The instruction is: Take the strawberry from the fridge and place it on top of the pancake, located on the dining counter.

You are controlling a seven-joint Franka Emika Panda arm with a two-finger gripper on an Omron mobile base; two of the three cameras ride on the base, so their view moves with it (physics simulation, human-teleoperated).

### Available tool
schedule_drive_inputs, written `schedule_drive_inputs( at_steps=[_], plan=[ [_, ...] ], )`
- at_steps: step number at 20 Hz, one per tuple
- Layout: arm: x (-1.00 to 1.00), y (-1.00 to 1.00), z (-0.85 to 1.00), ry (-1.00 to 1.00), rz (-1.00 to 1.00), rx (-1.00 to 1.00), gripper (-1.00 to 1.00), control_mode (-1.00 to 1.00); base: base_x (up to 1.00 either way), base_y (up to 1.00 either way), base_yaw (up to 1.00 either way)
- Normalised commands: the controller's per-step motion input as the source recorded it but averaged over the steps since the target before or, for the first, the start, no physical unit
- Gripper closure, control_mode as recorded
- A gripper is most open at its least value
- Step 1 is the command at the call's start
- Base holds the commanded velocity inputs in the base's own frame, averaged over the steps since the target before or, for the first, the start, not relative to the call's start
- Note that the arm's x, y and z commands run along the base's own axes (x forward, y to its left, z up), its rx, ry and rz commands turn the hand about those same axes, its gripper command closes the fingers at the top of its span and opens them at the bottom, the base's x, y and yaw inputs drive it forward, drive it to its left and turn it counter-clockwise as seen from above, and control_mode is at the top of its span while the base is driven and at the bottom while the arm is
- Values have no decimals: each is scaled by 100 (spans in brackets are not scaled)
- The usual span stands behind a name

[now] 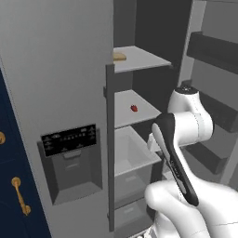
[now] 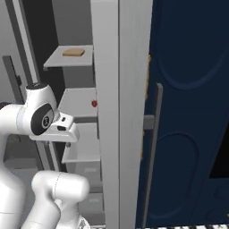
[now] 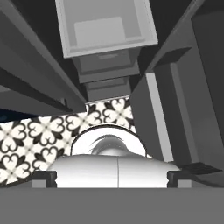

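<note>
Counting the contents, one strawberry (image 1: 134, 108) and one flat tan item (image 1: 119, 56) are seen in the fridge (image 1: 56, 69). The strawberry, tiny and red, lies on the middle shelf (image 1: 139, 111), the tan item on the shelf above. The gripper (image 3: 112, 177) is spread wide, empty, pointed down over the drawers (image 3: 105, 30) and patterned floor (image 3: 39, 135).

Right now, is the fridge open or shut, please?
Open: the fridge shelves are exposed, with the strawberry on one.

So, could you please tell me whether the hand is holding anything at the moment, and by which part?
Nothing is held: the hand is open, and the strawberry lies untouched on a fridge shelf.
</note>
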Motion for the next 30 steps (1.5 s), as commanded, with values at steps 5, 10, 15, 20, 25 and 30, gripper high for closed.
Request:
schedule_drive_inputs(
  at_steps=[5, 10, 15, 20, 25, 30],
  plan=[
    [0, 0, 0, 0, 0, 0, -100, 100, 47, 0, 0],
    [0, 0, 0, 0, 0, 0, -100, 100, 15, 0, 0],
    [9, 0, 0, -10, 2, 0, -100, -100, 1, 0, 0],
    [44, 0, 12, -31, 7, 1, -100, -100, 0, 0, 0],
    [80, 3, 13, -10, 2, 0, -100, -100, 0, 0, 0],
    [93, 0, 1, -5, 0, 0, -100, -100, 0, 0, 0]
  ],
)
